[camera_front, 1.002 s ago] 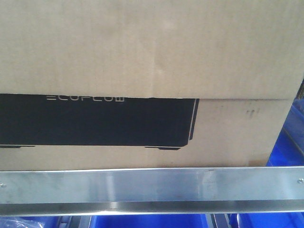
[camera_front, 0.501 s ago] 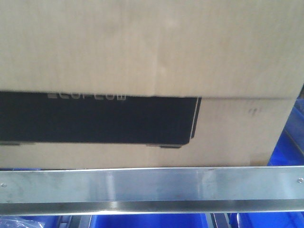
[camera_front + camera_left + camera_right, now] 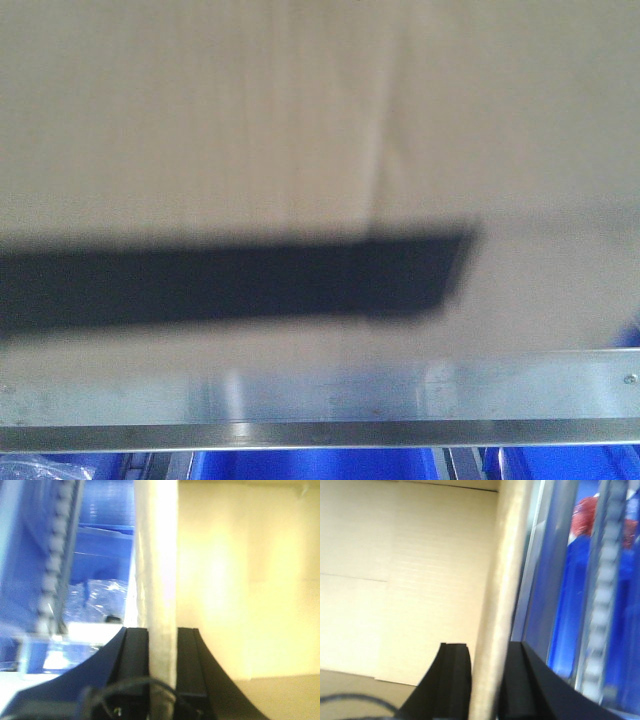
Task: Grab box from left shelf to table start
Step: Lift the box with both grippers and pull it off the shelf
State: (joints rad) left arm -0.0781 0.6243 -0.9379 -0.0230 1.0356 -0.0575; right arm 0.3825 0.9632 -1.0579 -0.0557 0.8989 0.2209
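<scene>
**Two-armed lift: getting the box over the rail evenly**

The cardboard box (image 3: 300, 120) fills nearly the whole front view. It sits at the front edge of the left shelf (image 3: 600, 400), right above the steel front rail (image 3: 320, 395). Its black printed rectangle (image 3: 230, 280) is smeared to a tilted band, too blurred to read. Blue bins (image 3: 310, 465) show beneath the rail.

The left gripper (image 3: 162, 632) is pinched narrow on an upright cardboard wall, with one black finger on each face. Blue bins and a clear plastic bag (image 3: 95, 592) lie to the outer side. The right gripper (image 3: 486, 647) clamps the opposite wall the same way.

The step in hand looks like drawing the box off the shelf toward the table. To do it well:

- Raise both arms together and at one pace, since the slant of the black band suggests the box may be tipping.
- Get the bottom edge over the rail before pulling back, or it may catch.
- Do not spread or squeeze the arms, because thin corrugated walls could bend or tear under the load.
- Move slowly, because only the wall edges are held and the weight hangs below the grip.
</scene>
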